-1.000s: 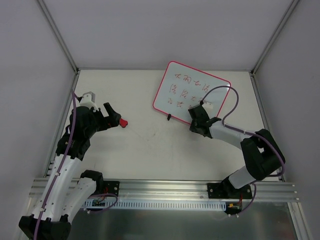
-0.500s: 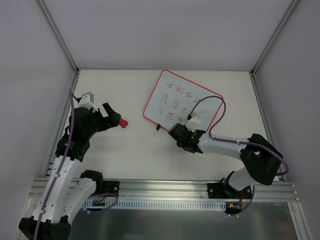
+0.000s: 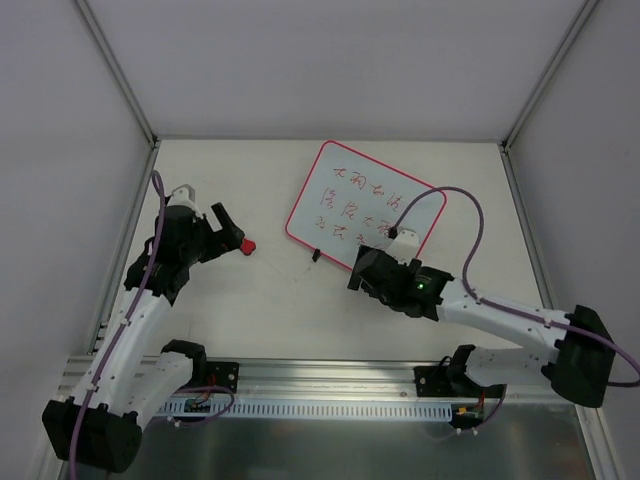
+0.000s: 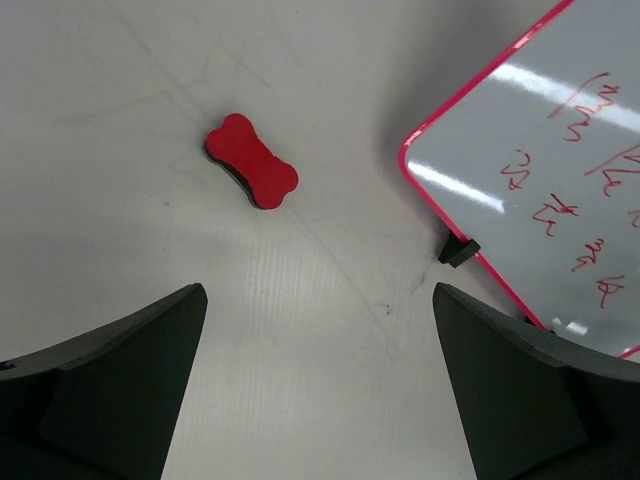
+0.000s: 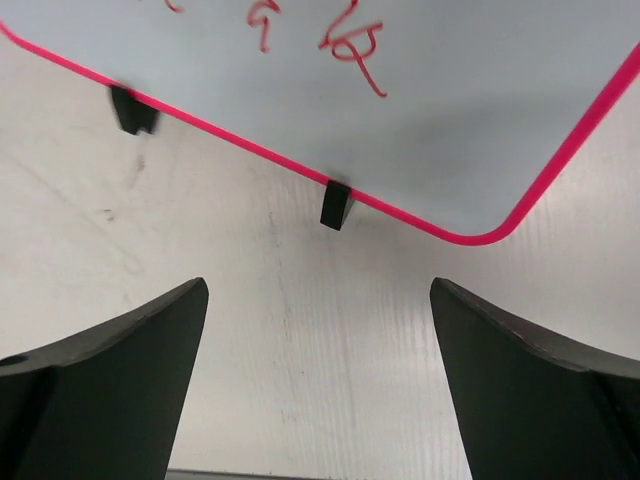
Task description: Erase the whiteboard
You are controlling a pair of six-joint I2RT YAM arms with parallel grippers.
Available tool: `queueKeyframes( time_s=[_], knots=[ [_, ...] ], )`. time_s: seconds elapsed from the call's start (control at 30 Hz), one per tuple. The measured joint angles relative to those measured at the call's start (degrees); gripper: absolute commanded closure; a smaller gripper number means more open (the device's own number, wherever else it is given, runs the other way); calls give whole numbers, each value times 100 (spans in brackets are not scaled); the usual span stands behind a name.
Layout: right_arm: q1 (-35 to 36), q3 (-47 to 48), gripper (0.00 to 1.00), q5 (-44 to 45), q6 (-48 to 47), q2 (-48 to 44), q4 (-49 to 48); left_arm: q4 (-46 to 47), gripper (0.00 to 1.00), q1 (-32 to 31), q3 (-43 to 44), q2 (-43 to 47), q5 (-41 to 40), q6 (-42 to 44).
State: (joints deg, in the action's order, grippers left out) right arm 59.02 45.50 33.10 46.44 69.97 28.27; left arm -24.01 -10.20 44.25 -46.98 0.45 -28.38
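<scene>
The whiteboard (image 3: pixel 352 196) lies flat at the back middle of the table, red-framed, with rows of red handwriting. In the right wrist view its near edge (image 5: pixel 400 110) and two black feet (image 5: pixel 336 204) show just ahead of my right gripper (image 5: pixel 320 290). That gripper is open, holds nothing and sits just short of the frame (image 3: pixel 358 268). A small red bone-shaped eraser (image 4: pixel 252 161) lies on the table left of the board (image 4: pixel 545 170). My left gripper (image 4: pixel 318 300) hovers open near the eraser (image 3: pixel 249 246), with its fingers (image 3: pixel 230 228) beside it and not touching.
Grey walls with metal posts (image 3: pixel 118 70) enclose the table on three sides. An aluminium rail (image 3: pixel 330 378) runs along the near edge by the arm bases. The right arm's purple cable (image 3: pixel 470 215) loops over the board's far right corner.
My right gripper dragged the whiteboard left and nearer, then opened, let go of its edge and backed off slightly. The left gripper stayed open, shifting a little by the eraser.
</scene>
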Motion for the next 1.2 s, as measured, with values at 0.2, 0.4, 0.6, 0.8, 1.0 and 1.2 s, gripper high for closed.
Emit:
queueKeyframes(
  time_s=[0.2,0.4,0.6,0.8,1.0,1.2],
  knots=[
    [-129,181,1,144,-1515,-1777,256,-17,1,0,369,-1552,-282,-581],
    [-734,201,1,184,-2645,-2876,328,-7,1,0,949,-3211,-623,-1224],
    [-1132,57,1,166,-3226,-3252,396,-61,15,-114,1502,-4301,-903,-1768],
    [-1429,-315,1,-52,-3370,-3407,463,-299,32,-188,1823,-4881,-1189,-2011],
    [-1526,-501,1,-243,-3383,-3447,520,-487,37,-188,2162,-5278,-1412,-2063],
    [-1593,-505,1,-273,-3407,-3506,518,-592,41,-188,2330,-5563,-1464,-2120]
  ],
)
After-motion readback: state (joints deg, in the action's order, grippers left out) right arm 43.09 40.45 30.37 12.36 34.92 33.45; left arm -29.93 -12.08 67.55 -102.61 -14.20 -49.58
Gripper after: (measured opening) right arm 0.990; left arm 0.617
